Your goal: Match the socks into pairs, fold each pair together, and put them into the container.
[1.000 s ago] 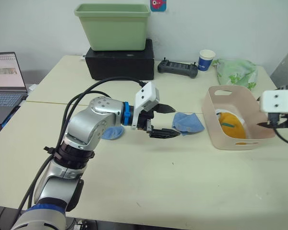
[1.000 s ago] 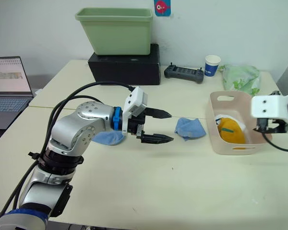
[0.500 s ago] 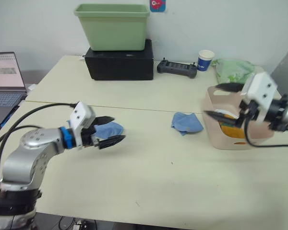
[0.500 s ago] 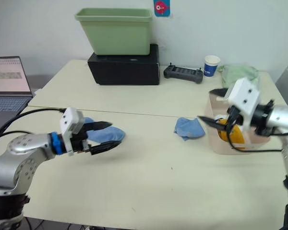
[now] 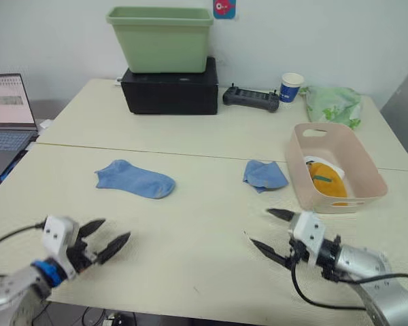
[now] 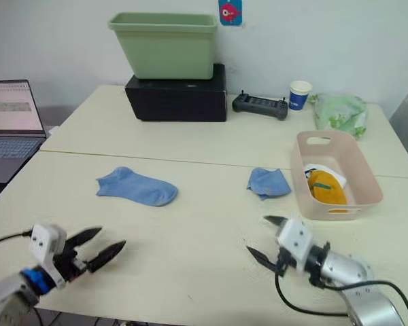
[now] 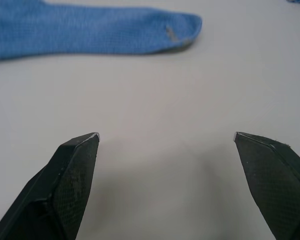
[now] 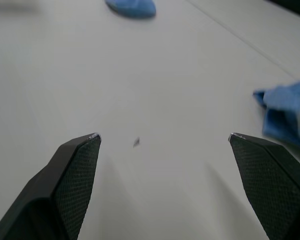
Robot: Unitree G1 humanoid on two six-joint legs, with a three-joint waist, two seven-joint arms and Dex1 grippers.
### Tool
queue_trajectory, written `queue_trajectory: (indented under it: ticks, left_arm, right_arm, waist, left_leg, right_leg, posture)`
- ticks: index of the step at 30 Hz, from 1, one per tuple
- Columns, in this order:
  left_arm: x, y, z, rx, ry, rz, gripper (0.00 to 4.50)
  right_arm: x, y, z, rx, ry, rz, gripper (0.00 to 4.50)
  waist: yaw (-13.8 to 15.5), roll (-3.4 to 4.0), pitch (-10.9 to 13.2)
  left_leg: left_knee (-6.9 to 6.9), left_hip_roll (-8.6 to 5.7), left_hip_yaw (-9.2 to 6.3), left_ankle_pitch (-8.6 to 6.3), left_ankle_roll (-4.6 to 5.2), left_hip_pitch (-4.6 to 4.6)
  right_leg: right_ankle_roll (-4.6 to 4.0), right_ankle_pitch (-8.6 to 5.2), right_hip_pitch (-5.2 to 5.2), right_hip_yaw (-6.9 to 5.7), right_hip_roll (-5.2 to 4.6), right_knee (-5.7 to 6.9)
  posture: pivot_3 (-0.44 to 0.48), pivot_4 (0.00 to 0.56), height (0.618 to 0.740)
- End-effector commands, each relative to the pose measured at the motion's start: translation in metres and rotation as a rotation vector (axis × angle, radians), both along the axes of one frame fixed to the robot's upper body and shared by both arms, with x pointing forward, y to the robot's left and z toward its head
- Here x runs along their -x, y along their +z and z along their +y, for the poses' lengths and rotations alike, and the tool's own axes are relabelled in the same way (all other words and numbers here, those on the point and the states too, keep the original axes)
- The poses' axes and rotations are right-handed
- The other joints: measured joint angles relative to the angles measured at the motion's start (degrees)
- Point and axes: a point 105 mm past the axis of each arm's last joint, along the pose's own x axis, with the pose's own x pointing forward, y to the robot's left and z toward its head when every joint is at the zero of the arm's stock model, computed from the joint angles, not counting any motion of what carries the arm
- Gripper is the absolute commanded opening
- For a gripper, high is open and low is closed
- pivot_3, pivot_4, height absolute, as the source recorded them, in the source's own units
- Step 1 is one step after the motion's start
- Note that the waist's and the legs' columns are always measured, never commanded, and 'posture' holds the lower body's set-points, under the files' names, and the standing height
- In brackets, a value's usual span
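- The container [image 5: 367,178] sits on the right side of the desk [image 5: 211,224]. Inside it lie a yellow bundle [image 5: 326,180] and some white fabric [image 5: 315,163] just behind it. These look like the yellow and white pairs already put away, though the fold of each cannot be made out.
- Two blue socks are left on the desk. One blue sock [image 5: 134,179] lies flat and stretched out on the left half.
- The other blue sock [image 5: 264,174] lies crumpled just beside the container's left wall, not touching it as far as can be seen.
- The two blue socks are well apart, so they are not yet matched, folded or put in.
- The left end effector [image 5: 103,238] is low over the near left edge of the desk, fingers apart and holding nothing. The flat sock lies beyond it, as the left wrist view shows [image 7: 90,34].
- The right end effector [image 5: 270,230] is low over the near right part of the desk, fingers apart and empty. The crumpled sock lies beyond it, off to one side [image 8: 290,115].
- By my judgement about two thirds of the task is done. What is left: bring the two blue socks together, fold them as one pair and drop them in the container.
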Motion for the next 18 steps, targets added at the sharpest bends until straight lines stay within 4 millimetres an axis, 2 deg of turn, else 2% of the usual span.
queue_trajectory:
  ticks: [1,3,6,9,12,15,18]
  left_arm:
    - [-0.002,0.014,-0.004,-0.041,-0.035,-0.07,4.5]
    - [-0.004,0.016,-0.005,-0.046,-0.049,-0.073,4.5]
    - [-0.008,0.022,-0.013,-0.039,-0.101,-0.084,4.5]
    - [-0.005,0.031,-0.033,-0.049,-0.247,-0.072,4.5]
    - [-0.002,0.038,-0.047,-0.059,-0.355,-0.059,4.5]
    - [0.0,0.049,-0.064,-0.045,-0.446,-0.063,4.5]
    - [0.003,0.061,-0.082,-0.035,-0.542,-0.066,4.5]
  right_arm:
    - [0.001,0.008,-0.004,0.01,-0.019,-0.094,4.38]
    - [-0.001,0.011,-0.001,0.006,-0.024,-0.12,4.38]
    - [-0.015,0.019,0.001,0.036,-0.064,-0.218,4.38]
    - [-0.043,0.029,0.004,0.153,-0.129,-0.399,4.38]
    - [-0.064,0.037,0.007,0.196,-0.197,-0.476,4.38]
    - [-0.077,0.044,0.011,0.26,-0.219,-0.537,4.38]
    - [-0.089,0.04,0.011,0.368,-0.216,-0.575,4.38]
  waist:
    - [0.1,-0.01,0.0]
    - [-0.1,-0.01,0.0]
    - [-0.1,-0.03,0.0]
    - [-0.2,-0.09,0.0]
    - [0.0,-0.07,0.0]
    - [0.0,-0.06,0.0]
    - [0.0,-0.06,0.0]
  left_leg:
    - [0.0,0.01,-0.01,-0.05,0.08,0.07]
    - [-0.01,0.03,0.03,-0.07,0.13,0.33]
    - [-0.09,0.04,0.06,-0.1,0.15,0.69]
    - [-0.11,0.06,0.06,-0.09,0.13,0.69]
    - [-0.12,0.05,0.08,-0.05,0.05,0.68]
    - [-0.17,0.06,0.12,0.03,-0.09,0.61]
    - [-0.16,0.06,0.09,0.03,-0.09,0.58]
  right_leg:
    - [-0.01,0.01,0.08,-0.03,0.0,0.03]
    - [-0.02,0.0,0.28,0.02,0.15,0.1]
    - [-0.06,-0.03,0.52,0.14,0.24,0.09]
    - [-0.06,-0.03,0.48,0.17,0.27,0.07]
    - [-0.07,-0.03,0.44,0.19,0.25,0.08]
    - [-0.07,-0.04,0.38,0.18,0.25,0.03]
    - [-0.07,-0.04,0.36,0.19,0.22,0.02]
  posture:
    - [0.0,0.15,0.72]
    - [0.0,0.15,0.72]
    - [0.0,0.15,0.72]
    - [0.0,0.15,0.72]
    - [0.0,0.15,0.72]
    - [0.0,0.15,0.72]
    - [0.0,0.15,0.72]
